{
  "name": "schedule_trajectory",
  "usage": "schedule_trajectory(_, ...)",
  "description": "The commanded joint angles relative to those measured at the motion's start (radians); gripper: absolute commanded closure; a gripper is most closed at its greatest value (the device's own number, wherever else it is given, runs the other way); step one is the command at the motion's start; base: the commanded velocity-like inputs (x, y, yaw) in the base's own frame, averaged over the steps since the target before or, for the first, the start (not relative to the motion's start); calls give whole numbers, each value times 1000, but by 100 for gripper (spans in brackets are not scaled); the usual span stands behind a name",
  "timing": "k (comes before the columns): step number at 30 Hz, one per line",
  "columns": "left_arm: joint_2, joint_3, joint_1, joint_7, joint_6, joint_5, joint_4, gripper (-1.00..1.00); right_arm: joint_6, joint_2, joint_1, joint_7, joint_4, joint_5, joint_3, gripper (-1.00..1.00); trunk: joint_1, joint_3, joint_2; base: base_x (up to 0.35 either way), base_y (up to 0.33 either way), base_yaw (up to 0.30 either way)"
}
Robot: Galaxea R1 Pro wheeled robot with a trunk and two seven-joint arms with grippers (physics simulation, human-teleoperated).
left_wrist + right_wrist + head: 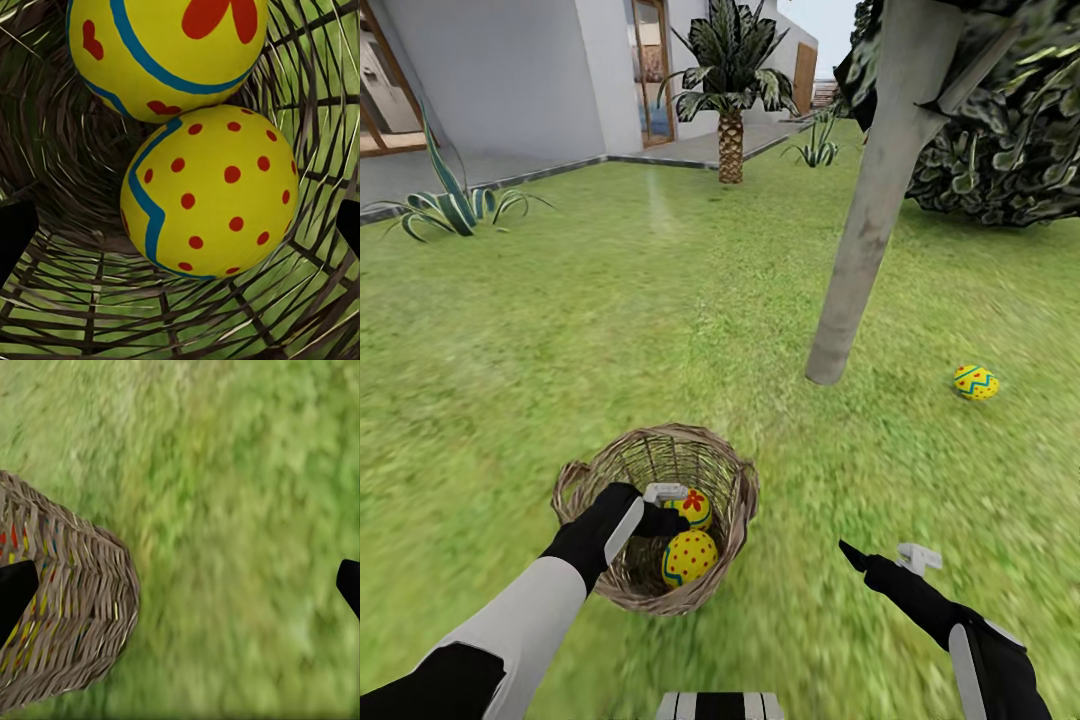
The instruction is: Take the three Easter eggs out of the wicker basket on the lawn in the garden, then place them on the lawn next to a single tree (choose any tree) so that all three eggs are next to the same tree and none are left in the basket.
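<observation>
Two eggs in the wicker basket (pixel 660 470), one on the lawn (pixel 610 330).

The dotted egg (pixel 214 191) touches the flower egg (pixel 161 49); the zigzag egg (pixel 976 382) lies near the grey tree (pixel 880 200). Left gripper (pixel 665 508) inside the basket, fingers apart; right gripper (pixel 180 585) over grass, fingers apart.

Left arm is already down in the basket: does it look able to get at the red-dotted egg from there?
Probably yes. The left end effector sits inside the wicker basket, fingers apart, with the red-dotted egg straight ahead between them. The flower egg rests against it but does not block the approach.
</observation>
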Motion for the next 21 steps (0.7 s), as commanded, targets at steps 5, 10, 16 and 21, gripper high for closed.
schedule_trajectory(5, 0, -2, 0, -1, 4, 1, -2, -100, 9, 1, -1, 3, -1, -7, -3, -100, 0, -1, 0, 0, 0, 0)
schedule_trajectory(10, 0, -2, 0, -1, 4, 1, -2, -100, 9, 1, -1, 3, -1, -7, -3, -100, 0, -1, 0, 18, -38, 0)
schedule_trajectory(16, 0, -1, 0, -1, 5, 1, -2, -100, 9, 1, -1, 3, -1, -7, -3, -100, 0, -1, 0, 63, -132, 0)
schedule_trajectory(21, 0, -1, 0, -1, 5, 0, -1, -100, 9, 1, -1, 3, -1, -7, -3, -100, 0, -1, 0, 65, -25, 0)
